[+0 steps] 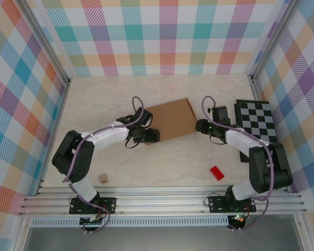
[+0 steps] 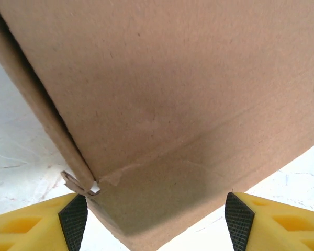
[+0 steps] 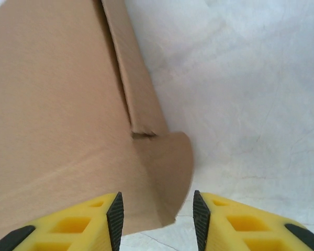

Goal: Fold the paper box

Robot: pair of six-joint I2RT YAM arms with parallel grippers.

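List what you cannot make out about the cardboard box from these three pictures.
- Top view: the left end effector covers the near-left corner of the box.
- Left wrist view: the box runs past the top and right edges, so its outline is cut off.
- Right wrist view: the box runs past the left edge, and its top panel hides its underside.

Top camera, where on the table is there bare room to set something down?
Bare: the wide strip between the paper box and the back wall; the near middle between the tan cube and the red block. Crowded: the centre, where the left gripper and right gripper flank the box, and the right side, taken by the checkerboard and right arm.
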